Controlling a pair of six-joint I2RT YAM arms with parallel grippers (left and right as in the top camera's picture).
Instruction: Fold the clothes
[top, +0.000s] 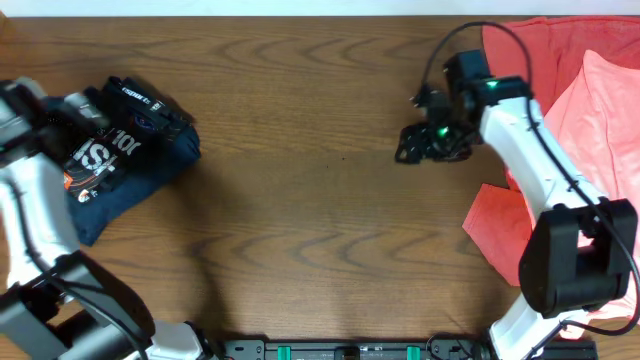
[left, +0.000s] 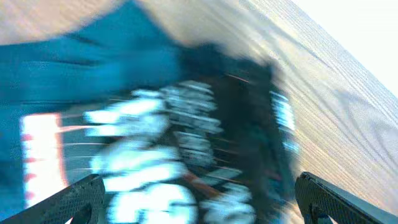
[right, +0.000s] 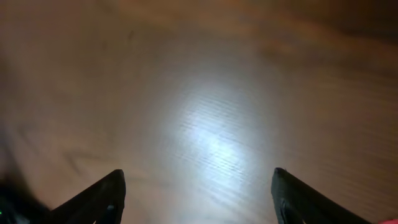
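Observation:
A folded black jersey (top: 125, 125) with white and orange logos lies on a navy garment (top: 130, 185) at the table's far left. My left gripper (top: 85, 112) hovers over this bundle, open and empty. In the left wrist view the blurred jersey (left: 186, 137) fills the space between the spread fingers (left: 199, 199). Coral-pink shirts (top: 570, 90) are heaped at the right edge. My right gripper (top: 412, 142) is open and empty above bare table, left of that heap. The right wrist view shows only wood between its fingers (right: 198, 193).
The wooden table (top: 320, 200) stretches between the two piles. A coral sleeve or corner (top: 490, 225) lies flat near the right arm's base. The arm bases stand along the front edge.

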